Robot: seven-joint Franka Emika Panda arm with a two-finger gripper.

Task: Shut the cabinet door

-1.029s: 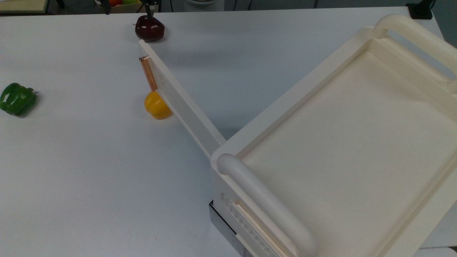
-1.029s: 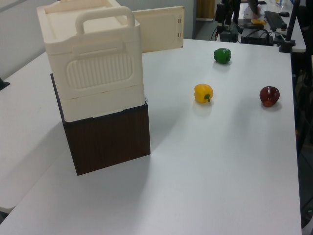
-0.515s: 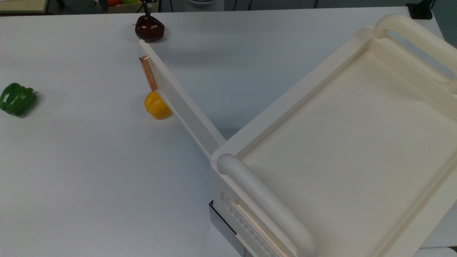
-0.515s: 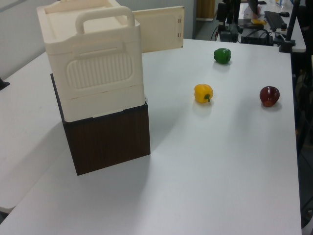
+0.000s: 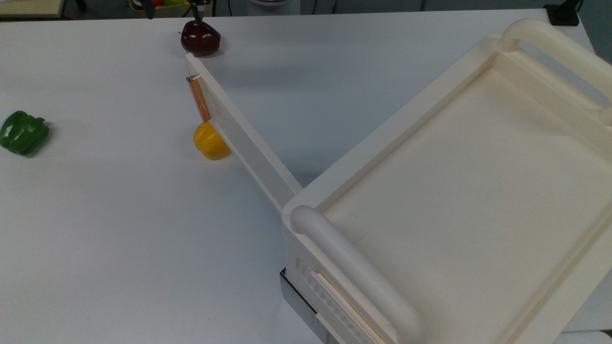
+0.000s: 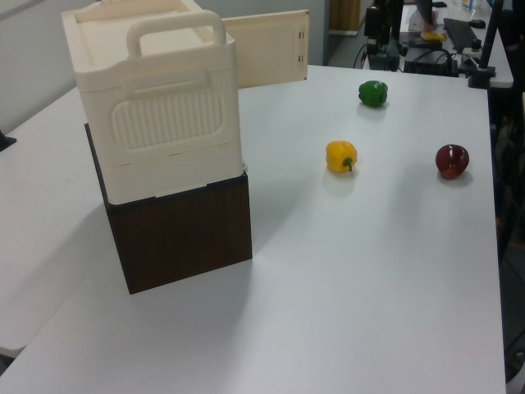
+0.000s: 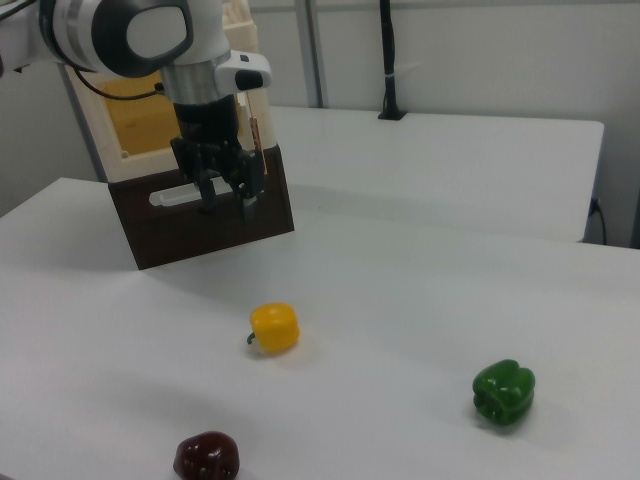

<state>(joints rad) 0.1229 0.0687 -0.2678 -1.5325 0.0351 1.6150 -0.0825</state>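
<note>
The cabinet door (image 5: 241, 138) is a long cream panel standing open, swung out from the cream cabinet (image 5: 459, 191) toward the top view's upper left. Its copper-brown strip handle (image 5: 199, 98) sits near the free end. In the left view the door (image 6: 267, 49) juts out behind the cabinet (image 6: 156, 107). My gripper (image 7: 226, 200) is open with nothing between its fingers. It hangs in the air just past the door's free end, over the dark red pepper (image 5: 200, 38). In the top view my gripper (image 5: 172, 6) shows as two dark fingertips at the upper edge.
A yellow pepper (image 5: 210, 142) lies on the white table well clear of the door. A green pepper (image 5: 23, 132) lies far off at the top view's left. The cabinet rests on a dark brown base (image 6: 184, 230). Thick rounded tube handles (image 5: 356, 272) top the cabinet.
My gripper's fingertips have shifted slightly along the top view's upper edge. The door and the three peppers have not moved.
</note>
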